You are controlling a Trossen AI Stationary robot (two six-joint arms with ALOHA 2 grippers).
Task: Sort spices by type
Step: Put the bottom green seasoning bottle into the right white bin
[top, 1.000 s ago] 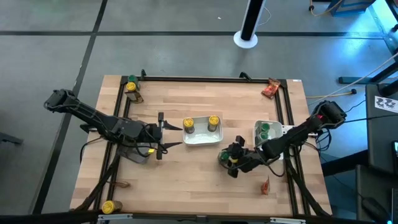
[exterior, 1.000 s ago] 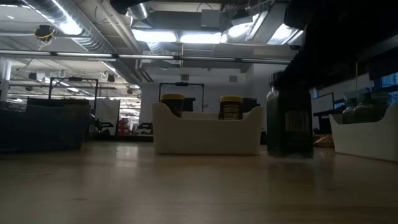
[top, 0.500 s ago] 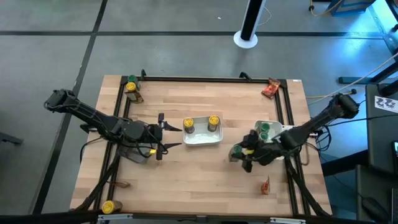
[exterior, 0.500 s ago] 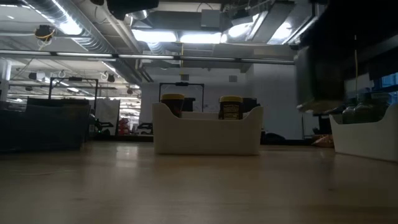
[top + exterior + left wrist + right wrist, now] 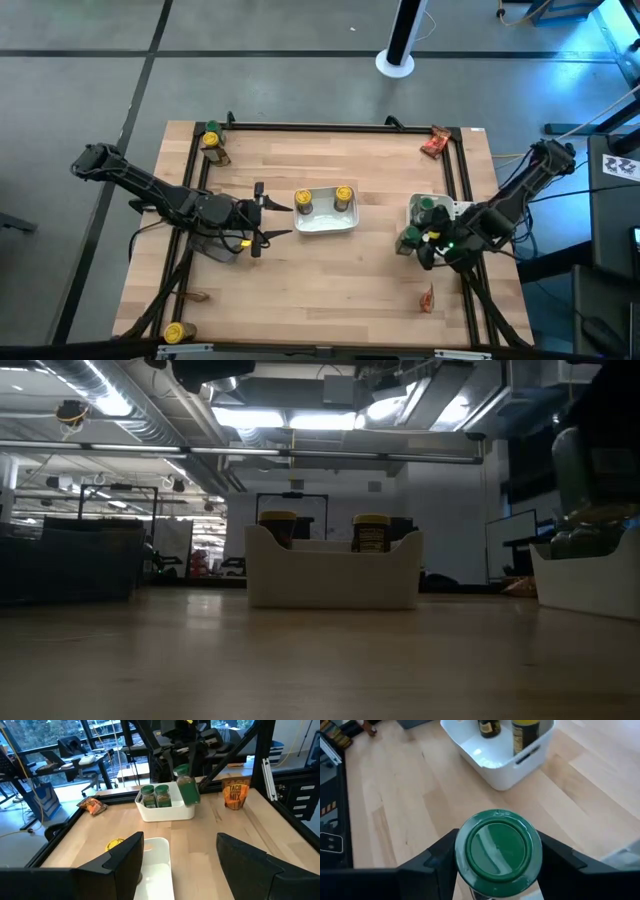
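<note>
Two hands in play, but only your right hand (image 5: 418, 247) is working: it pinches a green-lidded jar (image 5: 498, 848) by the body, lifted clear of the table (image 5: 300, 280) just beside the right-hand white tray (image 5: 447, 207), likely because the two green-lidded jars (image 5: 155, 795) already sit there and like goes with like. That jar's long axis looks tilted off vertical, lid facing up, so it needs straightening to set down upright. Your left hand (image 5: 262, 213) waits with fingers spread, holding nothing, near the centre tray (image 5: 325, 224) with its two yellow-lidded jars (image 5: 322, 200).
</note>
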